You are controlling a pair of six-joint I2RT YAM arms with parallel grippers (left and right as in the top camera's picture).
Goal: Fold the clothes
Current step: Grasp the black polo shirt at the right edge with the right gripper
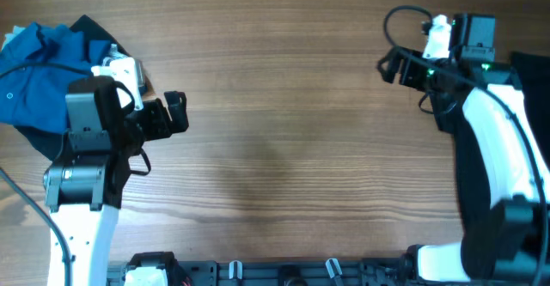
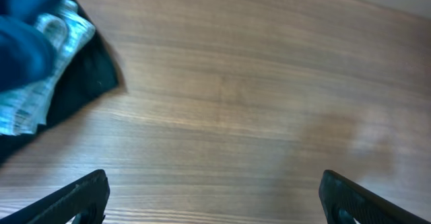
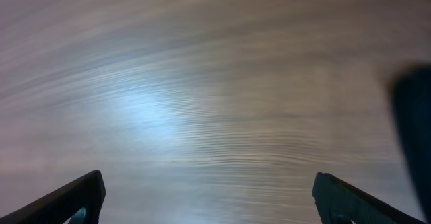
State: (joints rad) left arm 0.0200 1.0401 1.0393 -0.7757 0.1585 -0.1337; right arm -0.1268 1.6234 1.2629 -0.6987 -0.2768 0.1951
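Observation:
A heap of clothes [image 1: 39, 80], blue cloth on top of dark cloth, lies at the table's far left. In the left wrist view it shows as blue, pale patterned and dark cloth [image 2: 47, 69] at the upper left. My left gripper [image 1: 176, 114] is open and empty over bare wood, just right of the heap; its fingertips [image 2: 214, 197] frame empty table. My right gripper [image 1: 391, 65] is open and empty at the upper right; its fingers [image 3: 209, 197] frame bare wood. A dark cloth [image 1: 531, 71] lies at the right edge, partly under the right arm.
The wooden table [image 1: 284, 140] spans the view. A dark blurred edge [image 3: 414, 130] shows at the right of the right wrist view. Cables loop near the right arm [image 1: 404, 15]. The arm bases and a rail run along the front edge [image 1: 275, 270].

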